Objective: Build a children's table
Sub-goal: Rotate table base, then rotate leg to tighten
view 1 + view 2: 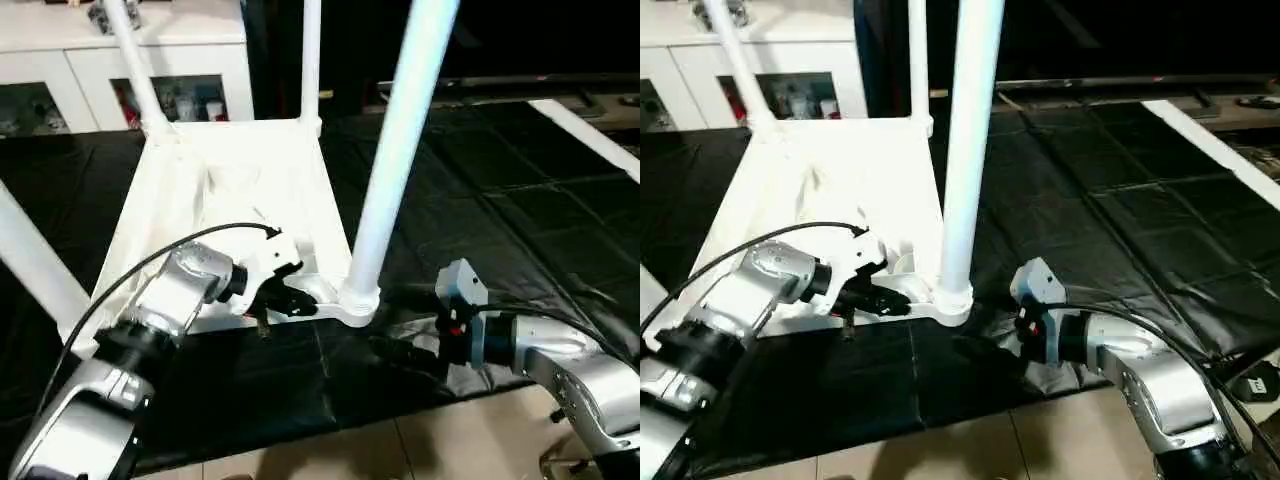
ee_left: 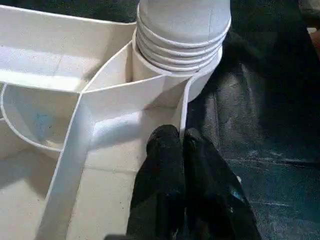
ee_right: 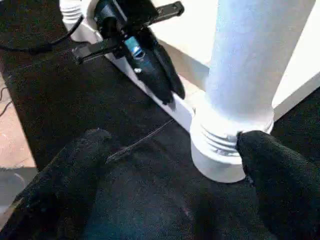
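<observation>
The white plastic table top [image 1: 235, 200] lies upside down on a wrinkled black sheet [image 1: 520, 220], its smooth ribs up and tapered tube legs standing in the round corner sockets. The near leg [image 1: 395, 160] has a ridged base seated in its socket. The left gripper [image 2: 182, 150], fingers pressed together, rests on the rim just beside that socket. The right gripper [image 3: 175, 165] is spread wide to the right of the socket's base. Bare sheet lies to the right. No writing is readable.
</observation>
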